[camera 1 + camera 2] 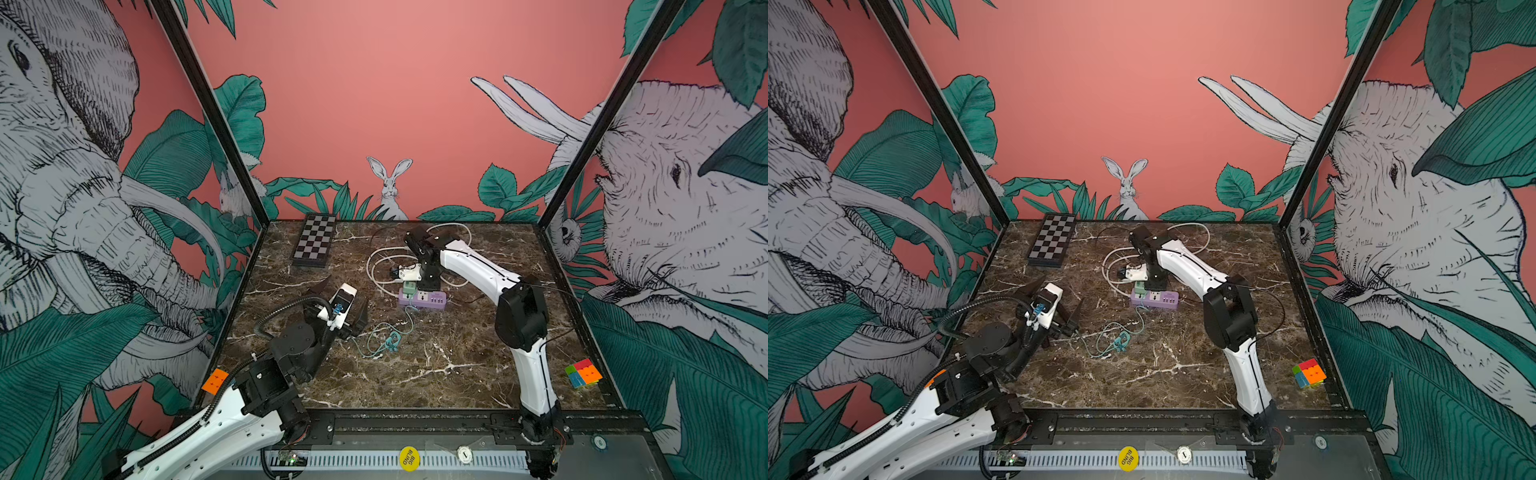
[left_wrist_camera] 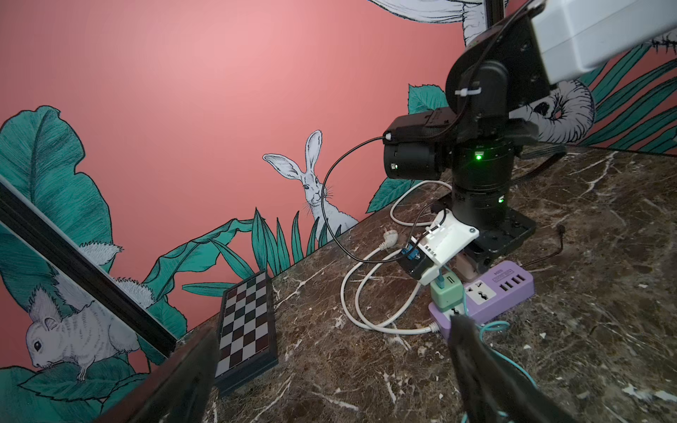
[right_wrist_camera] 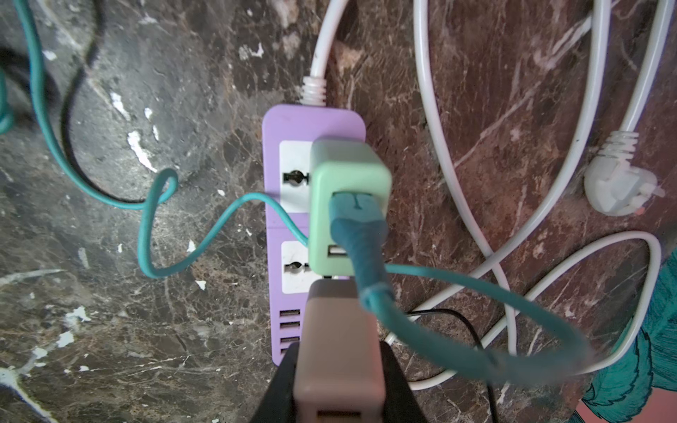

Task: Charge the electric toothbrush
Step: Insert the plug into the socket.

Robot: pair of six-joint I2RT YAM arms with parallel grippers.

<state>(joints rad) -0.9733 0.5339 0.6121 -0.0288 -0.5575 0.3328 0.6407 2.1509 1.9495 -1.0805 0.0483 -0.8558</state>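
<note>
Right fingers (image 3: 397, 388) part-closed, clamping beige adapter block (image 3: 339, 348), long axis pointing down at purple power strip (image 3: 273, 124), just beside plugged green adapter (image 3: 348, 172). Left fingers (image 2: 487, 370) wide apart, empty, near teal cable (image 1: 390, 343) coil. Toothbrush: can't spot.

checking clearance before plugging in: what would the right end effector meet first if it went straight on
Likely the purple power strip: the right end effector points down at it, holding a beige adapter beside the green charger. Gap unclear.
</note>
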